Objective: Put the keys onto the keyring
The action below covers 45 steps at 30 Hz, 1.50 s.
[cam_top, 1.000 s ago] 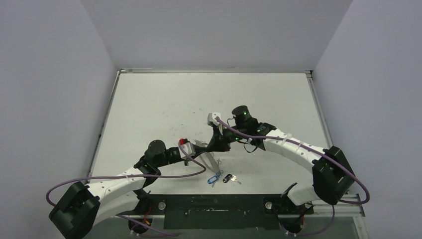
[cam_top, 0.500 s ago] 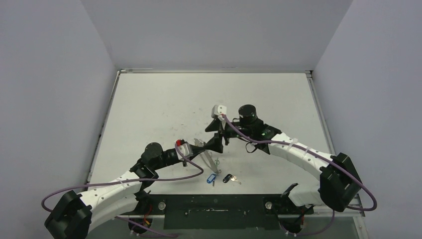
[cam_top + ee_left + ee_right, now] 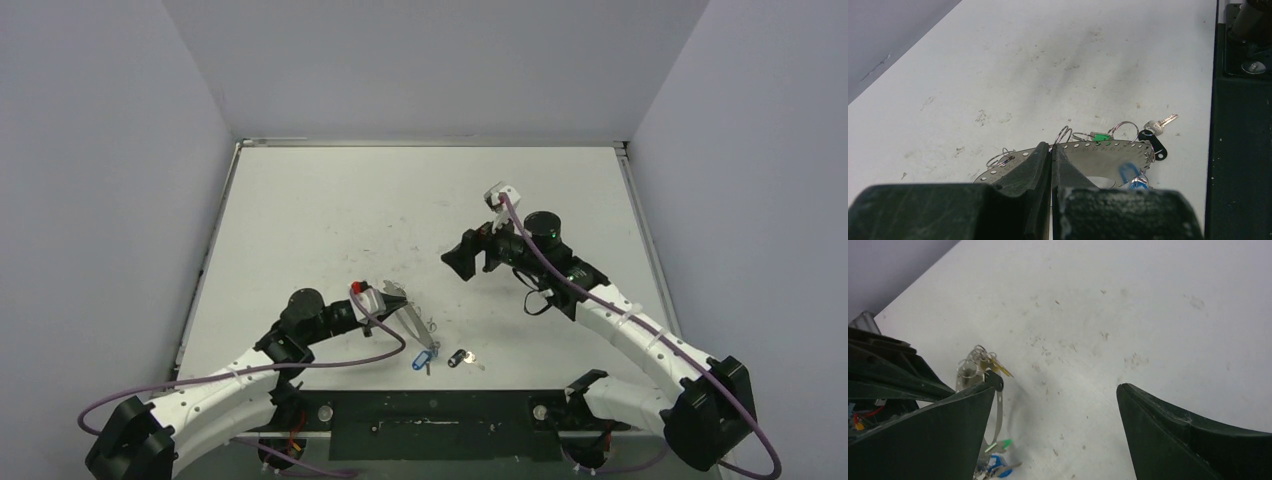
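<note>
Right pincer (image 3: 458,258) just pulled back across the tabletop (image 3: 330,220) toward 2 o'clock with its jaws wide open, so I'd guess its bit of threading is done for now. Left pincer (image 3: 1050,149) is clenched on the keyring (image 3: 1098,150) down near 6 o'clock. The blue key (image 3: 425,357) and black key (image 3: 457,357) are bunched at the ring's 5 o'clock end, can't tell if they're actually threaded.
</note>
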Motion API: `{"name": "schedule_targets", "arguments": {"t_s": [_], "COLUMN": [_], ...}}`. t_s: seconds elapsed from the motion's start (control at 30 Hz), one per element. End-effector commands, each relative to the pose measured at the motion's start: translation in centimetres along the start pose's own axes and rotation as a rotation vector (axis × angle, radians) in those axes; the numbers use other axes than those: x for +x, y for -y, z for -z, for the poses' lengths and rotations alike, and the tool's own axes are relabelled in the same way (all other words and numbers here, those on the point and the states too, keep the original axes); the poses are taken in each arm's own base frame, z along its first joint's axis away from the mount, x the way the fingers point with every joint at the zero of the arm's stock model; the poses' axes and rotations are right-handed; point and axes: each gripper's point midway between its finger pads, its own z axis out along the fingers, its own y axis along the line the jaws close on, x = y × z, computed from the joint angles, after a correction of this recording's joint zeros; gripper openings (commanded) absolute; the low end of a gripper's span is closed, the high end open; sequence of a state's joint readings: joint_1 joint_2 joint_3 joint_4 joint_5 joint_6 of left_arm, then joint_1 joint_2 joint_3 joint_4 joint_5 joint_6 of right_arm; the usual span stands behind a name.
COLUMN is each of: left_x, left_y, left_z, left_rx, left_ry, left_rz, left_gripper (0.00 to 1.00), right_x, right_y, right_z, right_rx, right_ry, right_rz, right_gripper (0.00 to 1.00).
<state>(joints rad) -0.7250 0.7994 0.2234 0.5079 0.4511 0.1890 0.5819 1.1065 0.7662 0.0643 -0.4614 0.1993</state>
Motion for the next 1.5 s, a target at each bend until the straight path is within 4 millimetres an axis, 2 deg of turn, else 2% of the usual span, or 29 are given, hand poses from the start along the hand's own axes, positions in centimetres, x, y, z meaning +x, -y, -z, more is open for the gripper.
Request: {"name": "schedule_targets", "arguments": {"t_s": [0.0,0.2,0.33,0.43,0.53,0.73,0.87,0.97,1.27,1.47], "left_x": [-1.3,-1.1,-0.9,-0.7,-0.5,-0.5,-0.6,-0.6,-0.5,-0.5], "left_y": [-0.6,-0.9,-1.0,-1.2,-1.4,-1.6,-1.6,-1.6,-1.8,-1.8], "left_z": [0.3,0.7,0.9,1.1,1.4,1.8,2.0,2.1,2.1,2.2], "left_rx": [-0.035,-0.059,-0.076,-0.090,-0.107,-0.126,-0.134,-0.138,-0.146,-0.150], "left_ry": [0.035,0.023,0.015,0.009,-0.002,-0.003,-0.004,-0.004,-0.017,-0.017], "left_rz": [-0.027,-0.024,-0.022,-0.020,-0.018,-0.022,-0.020,-0.020,-0.018,-0.014], "left_gripper": [0.00,0.00,0.00,0.00,0.00,0.00,0.00,0.00,0.00,0.00], "right_x": [2.2,8.5,11.3,13.6,15.5,19.0,19.5,19.8,21.2,21.9], "right_y": [3.1,2.7,2.0,2.1,1.0,-0.5,-1.3,-2.3,-5.7,-6.4], "right_z": [2.1,5.2,7.6,9.5,9.9,9.3,8.4,7.3,4.1,3.2], "right_rx": [0.190,0.251,0.294,0.404,0.454,0.536,0.565,0.543,0.404,0.364], "right_ry": [-0.153,-0.350,-0.422,-0.490,-0.563,-0.690,-0.684,-0.688,-0.710,-0.732], "right_rz": [-0.236,-0.343,-0.360,-0.350,-0.320,-0.144,-0.020,0.057,0.175,0.202], "right_gripper": [1.00,1.00,0.99,0.91,0.81,0.68,0.55,0.49,0.49,0.45]}}
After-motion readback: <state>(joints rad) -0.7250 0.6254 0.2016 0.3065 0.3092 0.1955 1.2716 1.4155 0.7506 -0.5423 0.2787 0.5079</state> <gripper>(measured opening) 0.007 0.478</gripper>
